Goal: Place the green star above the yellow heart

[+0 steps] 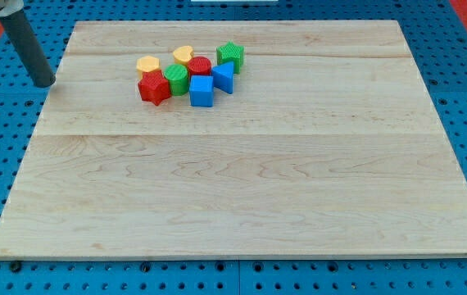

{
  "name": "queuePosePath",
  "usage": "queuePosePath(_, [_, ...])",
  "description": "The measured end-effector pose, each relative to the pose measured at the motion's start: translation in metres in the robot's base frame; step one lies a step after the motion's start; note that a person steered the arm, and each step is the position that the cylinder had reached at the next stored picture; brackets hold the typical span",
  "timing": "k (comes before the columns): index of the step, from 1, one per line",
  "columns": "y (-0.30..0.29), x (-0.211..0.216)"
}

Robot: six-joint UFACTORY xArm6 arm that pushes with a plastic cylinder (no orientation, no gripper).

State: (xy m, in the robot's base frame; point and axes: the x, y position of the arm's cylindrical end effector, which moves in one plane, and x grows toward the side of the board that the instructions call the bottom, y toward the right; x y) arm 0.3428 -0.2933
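Note:
The green star (230,55) sits at the right end of a tight cluster of blocks near the view's top. The yellow heart (183,56) lies to its left, with a red block (200,66) between and just below them. My tip (45,83) is at the board's left edge, well to the left of the whole cluster and touching no block.
In the same cluster are a yellow hexagon-like block (147,65), a red star-like block (154,88), a green block (176,79), a blue cube (201,91) and a second blue block (223,77). The wooden board (242,188) lies on a blue pegboard.

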Motion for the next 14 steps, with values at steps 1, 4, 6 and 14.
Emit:
queuePosePath(1, [0.0,0.0])
queuePosePath(4, [-0.001,-0.015])
queuePosePath(6, [0.035,-0.054])
queuePosePath(14, [0.408,-0.089])
